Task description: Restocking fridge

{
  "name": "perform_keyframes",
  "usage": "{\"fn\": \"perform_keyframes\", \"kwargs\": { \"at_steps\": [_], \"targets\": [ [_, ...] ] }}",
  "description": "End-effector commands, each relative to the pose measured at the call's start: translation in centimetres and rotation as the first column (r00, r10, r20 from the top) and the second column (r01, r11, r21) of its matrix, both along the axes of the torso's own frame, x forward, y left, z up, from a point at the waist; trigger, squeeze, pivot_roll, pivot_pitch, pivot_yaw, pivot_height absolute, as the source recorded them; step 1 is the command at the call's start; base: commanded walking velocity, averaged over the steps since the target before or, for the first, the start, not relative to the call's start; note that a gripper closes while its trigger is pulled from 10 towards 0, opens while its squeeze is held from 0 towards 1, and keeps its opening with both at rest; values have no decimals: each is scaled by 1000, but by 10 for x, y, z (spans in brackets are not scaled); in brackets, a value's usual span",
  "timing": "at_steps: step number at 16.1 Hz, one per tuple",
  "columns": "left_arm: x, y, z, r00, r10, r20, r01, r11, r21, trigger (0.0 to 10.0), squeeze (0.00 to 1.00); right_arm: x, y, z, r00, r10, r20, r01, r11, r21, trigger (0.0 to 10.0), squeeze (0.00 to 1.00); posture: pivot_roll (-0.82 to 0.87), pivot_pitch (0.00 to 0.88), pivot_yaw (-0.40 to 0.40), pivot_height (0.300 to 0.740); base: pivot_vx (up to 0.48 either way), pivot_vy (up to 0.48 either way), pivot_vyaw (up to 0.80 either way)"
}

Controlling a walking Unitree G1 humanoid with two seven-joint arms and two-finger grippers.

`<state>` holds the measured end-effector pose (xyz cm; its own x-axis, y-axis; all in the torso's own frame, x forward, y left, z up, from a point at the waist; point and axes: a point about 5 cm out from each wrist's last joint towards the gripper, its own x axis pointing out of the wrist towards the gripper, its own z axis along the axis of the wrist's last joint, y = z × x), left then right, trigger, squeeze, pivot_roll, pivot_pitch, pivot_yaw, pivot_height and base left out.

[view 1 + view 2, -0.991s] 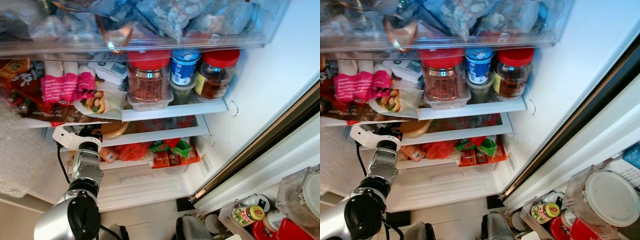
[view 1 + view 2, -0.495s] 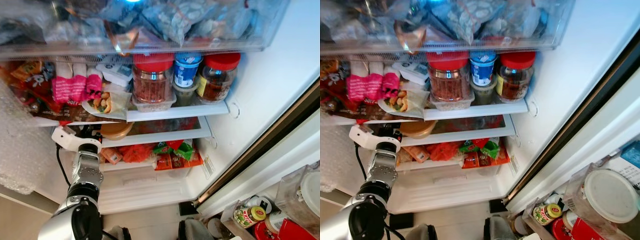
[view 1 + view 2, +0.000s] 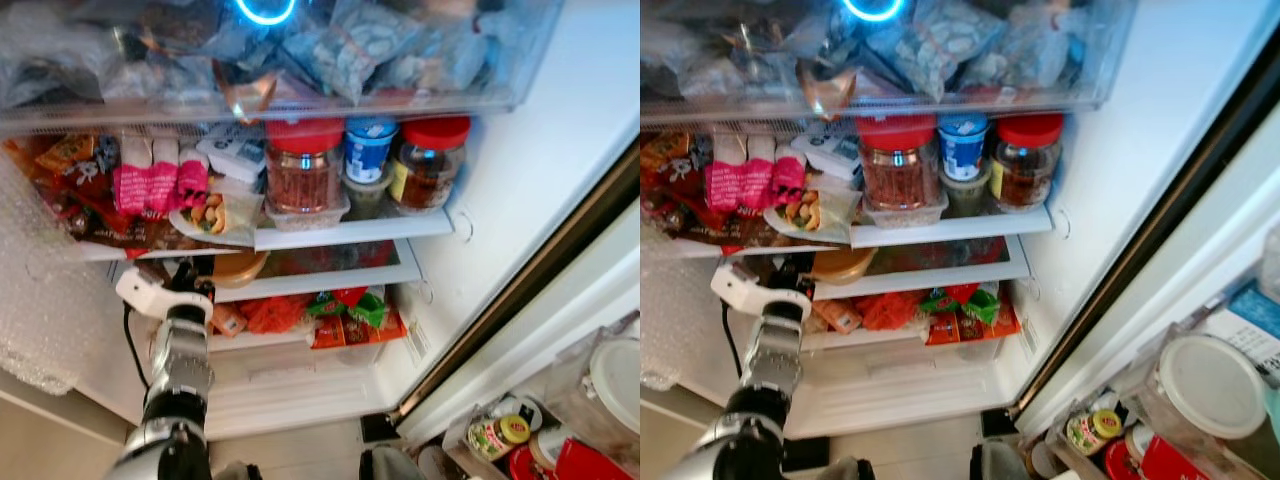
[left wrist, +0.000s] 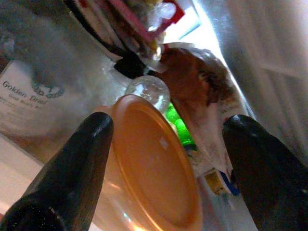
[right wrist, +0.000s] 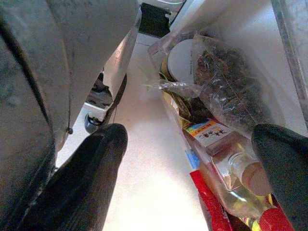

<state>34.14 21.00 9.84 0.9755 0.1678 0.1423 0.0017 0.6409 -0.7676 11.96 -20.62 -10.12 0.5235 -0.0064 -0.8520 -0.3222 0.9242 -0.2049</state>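
Observation:
The open fridge has a middle shelf point(image 3: 330, 275) where a low tub with an orange lid point(image 3: 238, 266) sits at the left end. My left gripper point(image 3: 186, 282) reaches to that tub from the left. In the left wrist view it point(image 4: 168, 159) stands open, one black finger on each side of the orange lid point(image 4: 154, 168), not closed on it. A clear round knob and a green item lie just behind the tub. My right gripper point(image 5: 192, 178) hangs open beside my body, over the floor.
On the shelf above stand two red-lidded jars point(image 3: 303, 168), a blue tub point(image 3: 368, 150), pink packets point(image 3: 150, 185) and a wrapped snack point(image 3: 215, 212). Red and green packets point(image 3: 345, 312) fill the lower shelf. Bubble wrap point(image 3: 40, 300) hangs left. Jars point(image 3: 490, 436) crowd the bottom right.
The camera has tilted a little, sliding the whole fridge down in view. My left gripper keeps its place by the orange-lidded tub.

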Motion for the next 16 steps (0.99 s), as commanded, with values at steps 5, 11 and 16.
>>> {"fn": "perform_keyframes", "kwargs": {
  "at_steps": [5,11,16],
  "targets": [
    [-20,-8,-13,995,-88,-35,93,984,152,10000,0,-8,7,-4,999,27,-36,-27,1000,6,10000,0,-214,103,-29,657,0,0,0],
    [-40,-19,-27,966,-204,-158,255,852,457,10000,0,-7,5,-3,999,23,-34,-23,1000,-4,10000,0,-210,101,-29,657,0,0,0],
    [-42,-27,-33,952,-203,-230,303,731,611,10000,0,-6,4,-3,999,23,-35,-23,1000,-3,10000,0,-211,103,-26,657,0,0,0]
  ]
}}
